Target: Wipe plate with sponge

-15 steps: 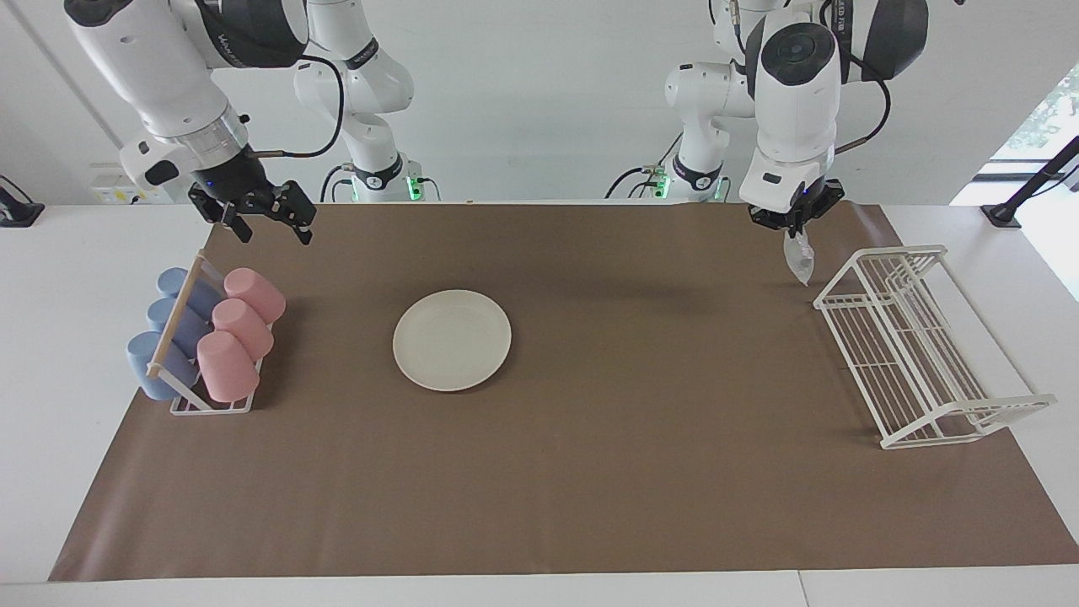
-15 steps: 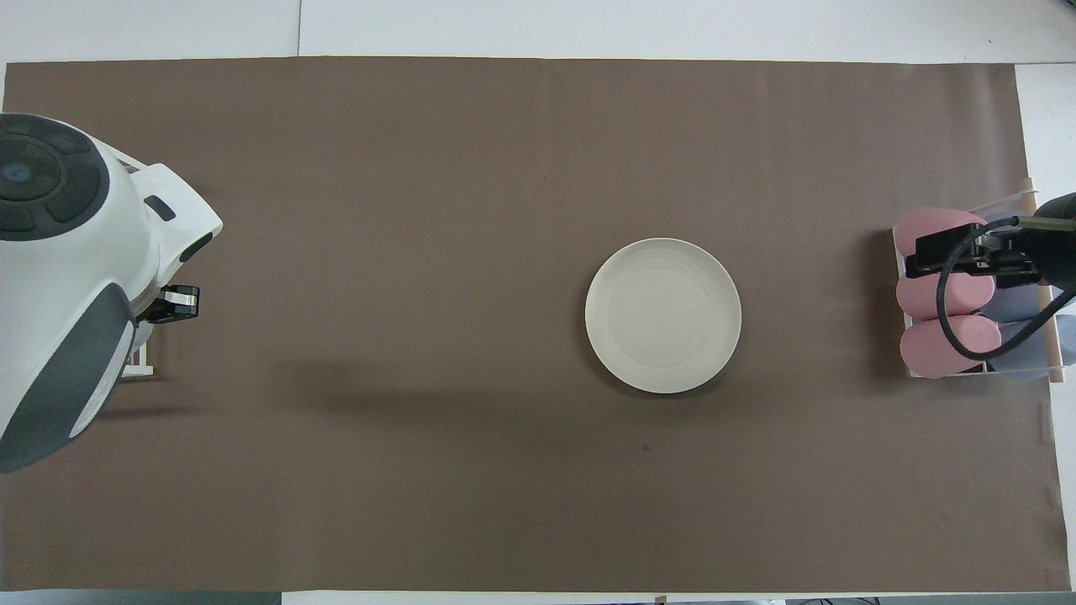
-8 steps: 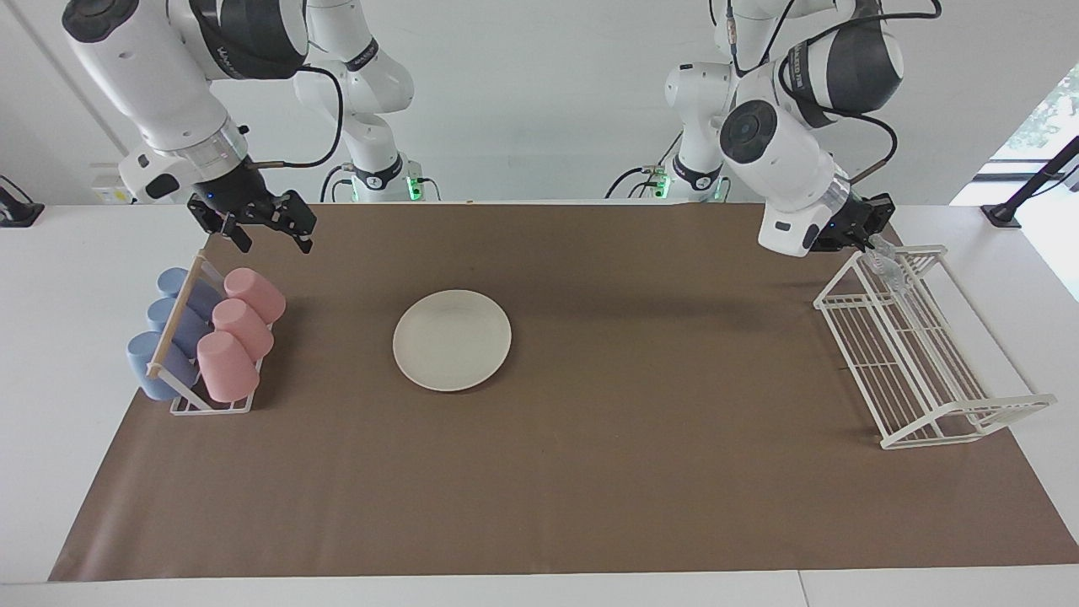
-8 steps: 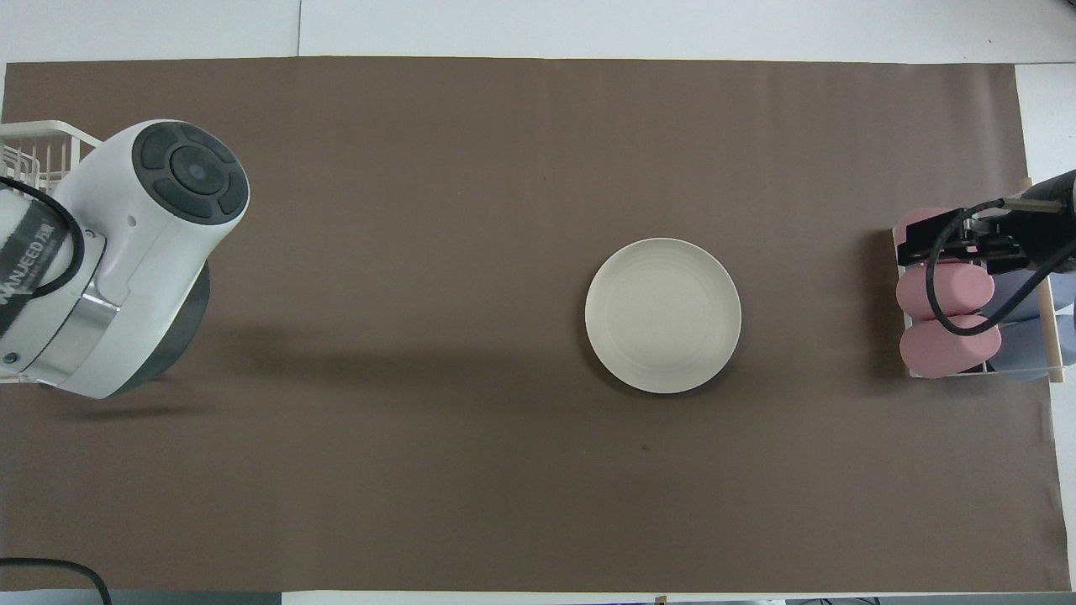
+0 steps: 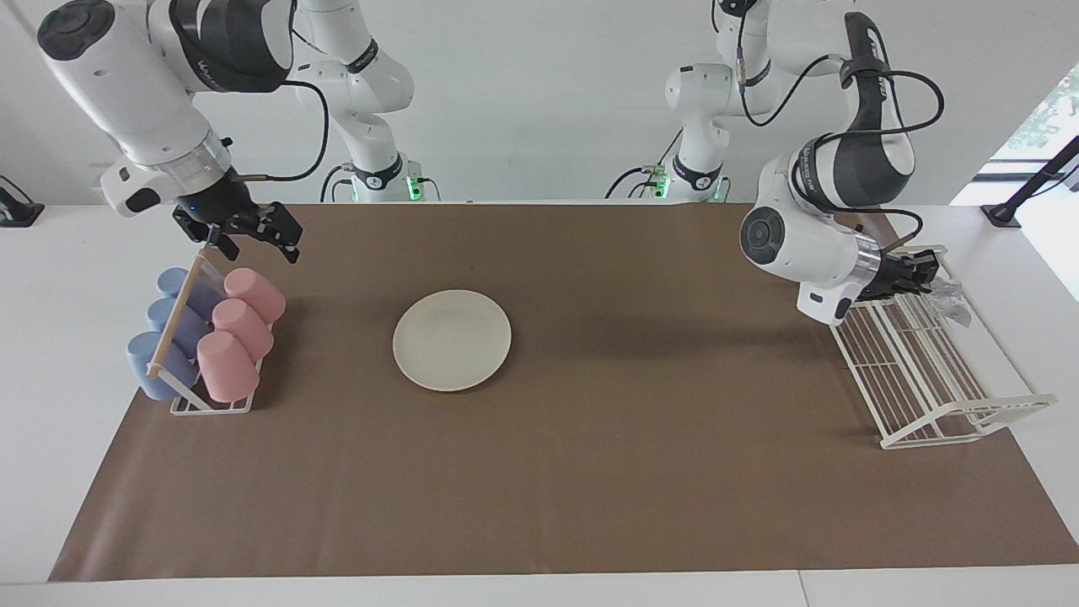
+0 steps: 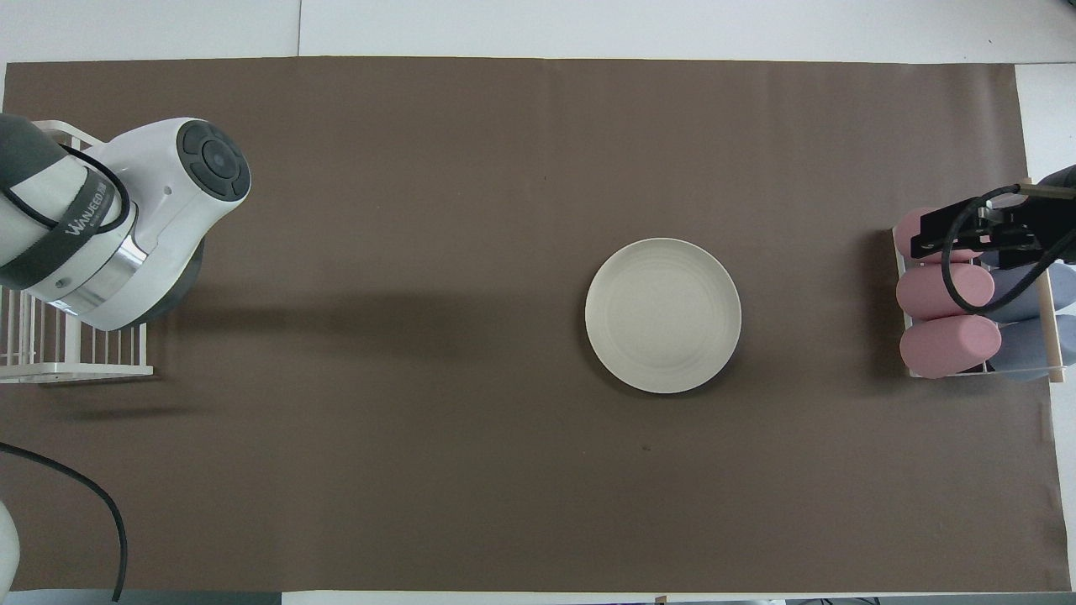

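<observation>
The left arm has the word WANJEED (image 6: 88, 214) printed on its grey band.

A small cup rack (image 5: 202, 403) sits just under the right pincer (image 5: 250, 233), which hangs in the air above it with its fingers spread wide and holding nothing. In this rack lie three pink cups (image 5: 238, 332) and three blue cups (image 5: 164, 337), all tipped on their sides.

The left pincer (image 5: 926, 279) is pressed tight together and pinches the sponge (image 5: 951, 294), a small shiny scrap sticking out past its tip. Both are over the white wire rack (image 5: 920, 362), at the end of the rack closest to the robots. Nothing else can be seen in the rack.

The plate (image 5: 452, 340) lies flat and bare on the brown mat (image 5: 590, 472). It is well apart from the left pincer, toward the right arm's end of the table, and closer to the right pincer.

One second ago the left pincer pointed down beside the wire rack with the sponge hanging under it. Since then the arm has swung over and turned the pincer sideways above the rack. The right pincer has slid a little more over the cups. The plate has not moved.
</observation>
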### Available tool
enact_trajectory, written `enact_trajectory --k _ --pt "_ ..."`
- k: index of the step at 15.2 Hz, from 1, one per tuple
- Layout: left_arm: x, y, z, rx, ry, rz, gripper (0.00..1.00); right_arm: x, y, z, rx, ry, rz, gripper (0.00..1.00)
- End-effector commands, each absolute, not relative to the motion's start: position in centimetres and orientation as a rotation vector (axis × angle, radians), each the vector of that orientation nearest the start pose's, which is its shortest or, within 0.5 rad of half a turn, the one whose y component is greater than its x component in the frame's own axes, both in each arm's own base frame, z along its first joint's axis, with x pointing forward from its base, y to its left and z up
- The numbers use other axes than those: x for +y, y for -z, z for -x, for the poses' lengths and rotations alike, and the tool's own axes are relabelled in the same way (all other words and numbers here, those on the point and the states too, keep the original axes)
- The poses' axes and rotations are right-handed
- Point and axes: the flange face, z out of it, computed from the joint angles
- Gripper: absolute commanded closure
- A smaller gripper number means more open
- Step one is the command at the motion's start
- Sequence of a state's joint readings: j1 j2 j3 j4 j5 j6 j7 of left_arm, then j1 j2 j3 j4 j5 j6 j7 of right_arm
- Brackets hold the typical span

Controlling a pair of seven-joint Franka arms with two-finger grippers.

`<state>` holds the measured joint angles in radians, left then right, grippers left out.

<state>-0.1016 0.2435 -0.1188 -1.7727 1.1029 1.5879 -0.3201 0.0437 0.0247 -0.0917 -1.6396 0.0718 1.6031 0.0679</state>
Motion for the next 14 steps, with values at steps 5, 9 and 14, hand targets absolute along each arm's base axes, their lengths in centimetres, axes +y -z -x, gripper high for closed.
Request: enact_trajectory --k 5,9,14 --pt "-4.3 -40.4 -62.0 0.143 -0.043 2.032 1.00 -1.5 -59.3 -55.3 0.136 -0.135 3.079 0.00" --pt "-4.8 -40.1 -62.0 0.159 -0.027 2.046 1.00 -2.5 -59.4 -55.5 0.177 -0.106 3.076 0.00" --pt "-5.3 -38.9 -61.4 0.162 -0.011 2.070 0.85 -3.3 -59.5 -55.6 0.202 -0.082 3.077 0.00"
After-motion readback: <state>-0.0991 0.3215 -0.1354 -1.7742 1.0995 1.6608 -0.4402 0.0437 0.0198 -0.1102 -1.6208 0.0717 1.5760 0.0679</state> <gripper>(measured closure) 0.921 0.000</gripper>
